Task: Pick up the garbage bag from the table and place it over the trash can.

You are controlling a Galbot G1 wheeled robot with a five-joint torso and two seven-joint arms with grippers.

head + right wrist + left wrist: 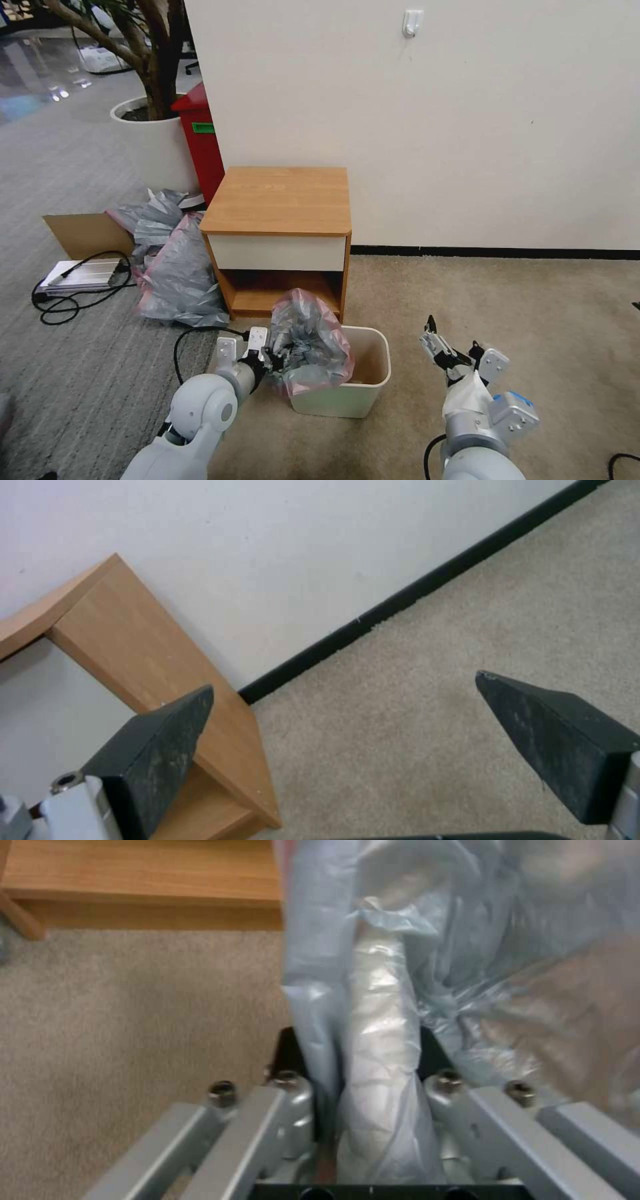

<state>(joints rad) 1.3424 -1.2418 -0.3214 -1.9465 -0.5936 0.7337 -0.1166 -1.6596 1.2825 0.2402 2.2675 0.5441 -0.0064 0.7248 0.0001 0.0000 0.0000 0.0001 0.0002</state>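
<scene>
The left gripper (275,357) pinches the garbage bag (310,340) over the trash can (373,373)'s left rim; the spread right gripper (445,347) should likely pull the mouth wider.

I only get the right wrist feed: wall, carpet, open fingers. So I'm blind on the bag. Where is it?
Observer: The left gripper holds the bag, bunched above the left half of the bin.
Operator: Is it properly pinched?
Observer: Yes. The left wrist view shows a fold of it clamped between the fingers.
Operator: How does my right gripper sit relative to the bin?
Observer: It hovers to the bin's right, above the carpet, touching neither bin nor bag.
</scene>
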